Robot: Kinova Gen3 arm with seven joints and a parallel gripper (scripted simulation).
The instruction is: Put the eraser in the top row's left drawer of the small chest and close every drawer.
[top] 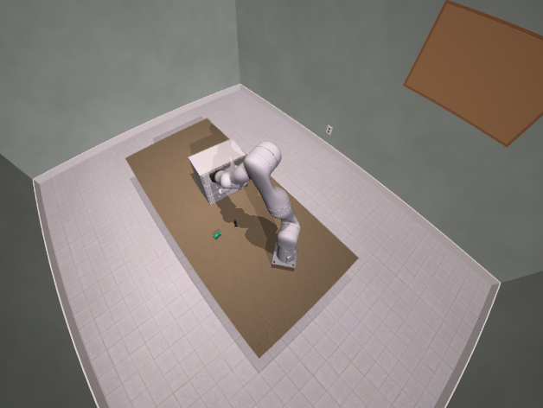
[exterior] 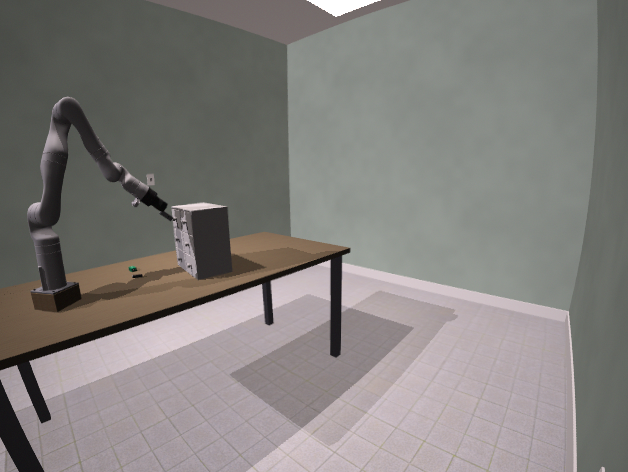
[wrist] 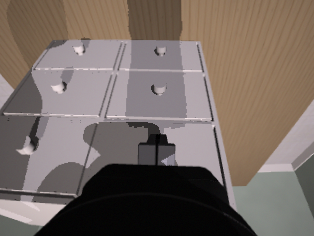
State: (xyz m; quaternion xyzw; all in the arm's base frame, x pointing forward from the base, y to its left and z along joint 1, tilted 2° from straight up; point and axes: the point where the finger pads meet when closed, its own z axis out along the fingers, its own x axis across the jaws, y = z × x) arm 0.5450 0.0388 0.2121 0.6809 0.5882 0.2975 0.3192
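Note:
The small white chest (top: 216, 167) stands on the wooden table, with its drawer fronts towards the arm's base. It also shows in the exterior view (exterior: 203, 246) and fills the wrist view (wrist: 120, 100). All the drawer fronts that I see look flush. My gripper (wrist: 158, 145) is shut and empty. Its fingertips (exterior: 169, 216) are at the front of a top-row drawer, the one on the right of the wrist view, and they hide its knob. A small green block (top: 216, 235) lies on the table in front of the chest. I cannot tell whether it is the eraser.
A small dark object (top: 235, 223) lies on the table beside the green block, and both also show in the exterior view (exterior: 134, 268). The arm's base (top: 284, 256) stands towards the table's near end. The chest is near the table's far end.

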